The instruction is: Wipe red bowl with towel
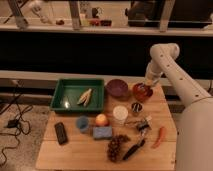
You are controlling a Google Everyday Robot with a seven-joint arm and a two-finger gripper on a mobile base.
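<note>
The red bowl (140,93) sits near the back right of the wooden table (75,156), just right of a darker purple bowl (117,88). My gripper (146,87) comes down from the white arm on the right, and its tip is inside or right over the red bowl. It is partly open. I cannot make out the towel; whatever is at the fingertips is hidden against the bowl.
A green tray (65,95) at back left holds a pale long item (85,96). Nearer are a white cup (120,113), a small metal can (136,107), a blue cup (82,123), an orange fruit (101,119), a blue sponge (102,132), a black remote (60,133), grapes (116,146) and a red chili (160,136).
</note>
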